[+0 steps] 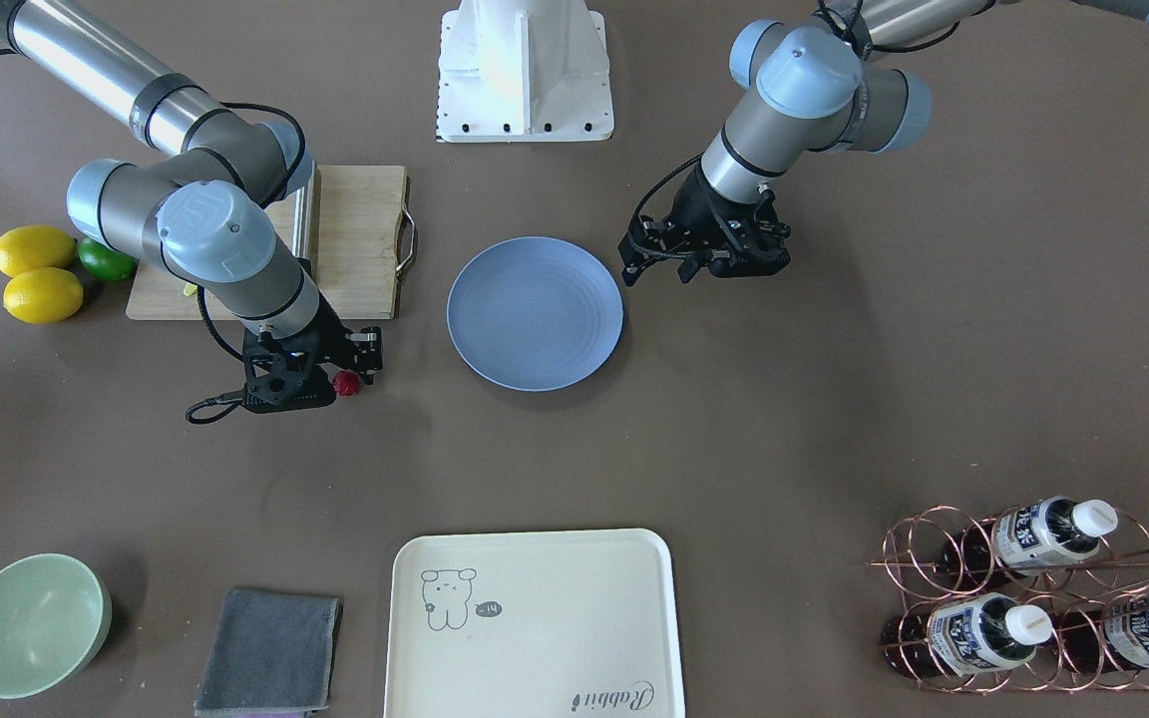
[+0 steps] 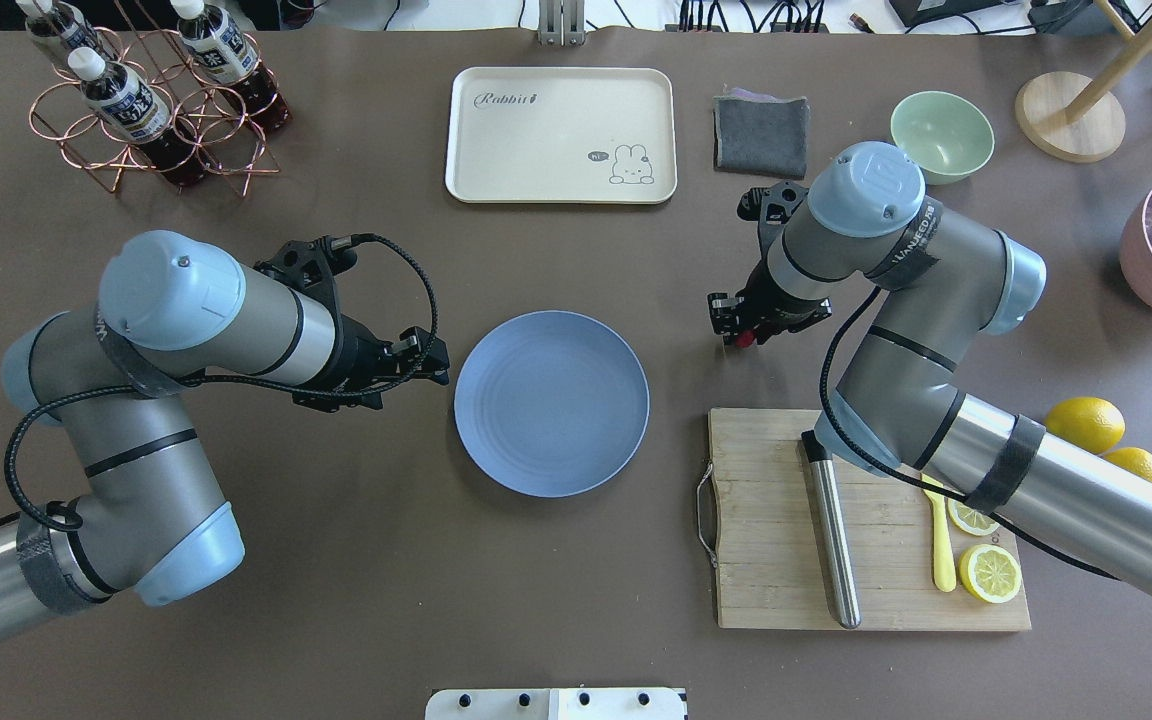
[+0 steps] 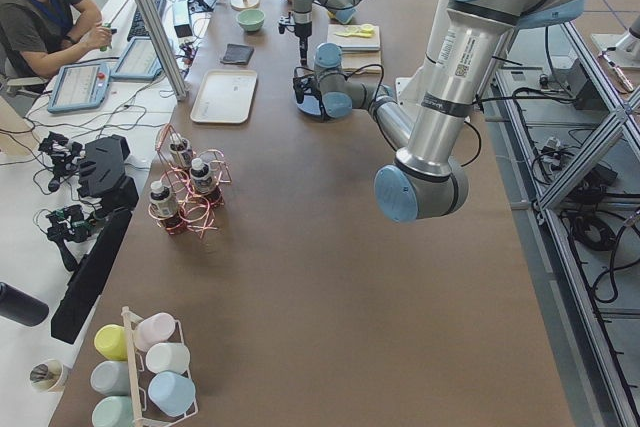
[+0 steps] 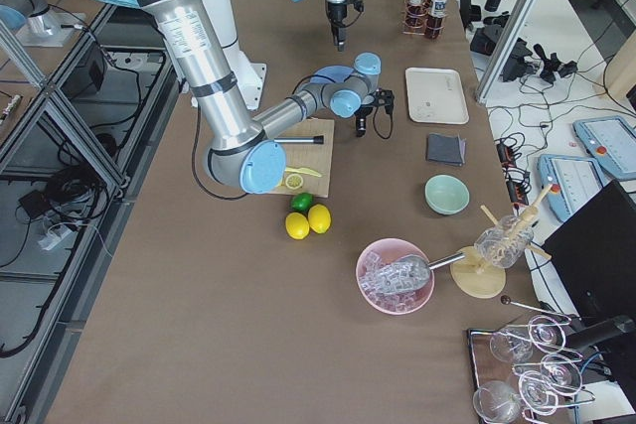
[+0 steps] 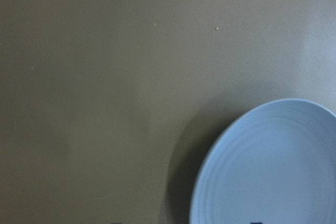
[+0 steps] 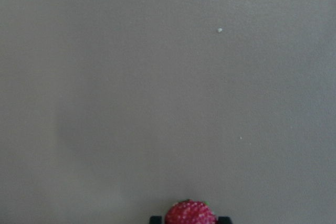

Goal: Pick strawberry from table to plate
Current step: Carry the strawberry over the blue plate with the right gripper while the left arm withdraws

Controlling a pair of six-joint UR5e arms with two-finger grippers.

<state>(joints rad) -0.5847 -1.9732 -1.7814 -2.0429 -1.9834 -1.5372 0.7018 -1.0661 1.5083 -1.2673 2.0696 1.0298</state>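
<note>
The right gripper [image 6: 189, 220] is closing, its fingertips to either side of the strawberry [image 6: 190, 213], which looks roundish, so its long axis cannot be told. It is over the table [image 2: 556, 560], apart from the plate [image 2: 551, 415]. The right arm is bent, wrist pointing down. The left gripper [image 2: 433, 360], jaws apart and holding nothing, hovers beside the plate's rim.

the right wrist view's bottom edge crops the strawberry [image 6: 190, 214], the left wrist view's corner the plate [image 5: 268, 166]

A matt finish is shown by the table [image 1: 834, 399]. The strawberry [image 6: 190, 214] is seen bumpy, the board [image 2: 776, 520] wooden.
</note>
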